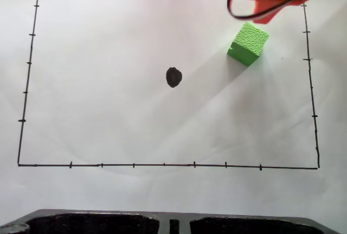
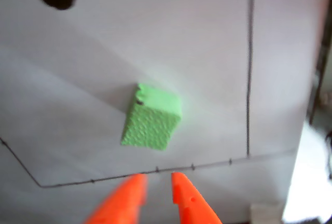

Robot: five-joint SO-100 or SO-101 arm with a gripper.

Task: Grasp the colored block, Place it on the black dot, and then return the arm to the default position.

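The pebbled green cube [image 1: 248, 43] sits right of the oval ink dot [image 1: 173, 77]. Pointed orange gripper [image 2: 157, 180] fingers stand slightly parted, empty, near the cube.

The fixed view looks straight down on the white worktop [image 1: 108, 55] from high above. The wrist view rides low behind the end effector [image 2: 157, 181], facing forward and downward. Both share the colored block [image 1: 248, 43] and black dot [image 1: 173, 77].

My gripper [image 2: 158, 181] ends in bright orange tips. The colored block [image 1: 248, 43] is vivid green with a pebbled texture. Left of the block in the fixed view, the black dot [image 1: 173, 77] marks white paper [image 1: 108, 82] ruled with thin black border lines [image 1: 162, 164].
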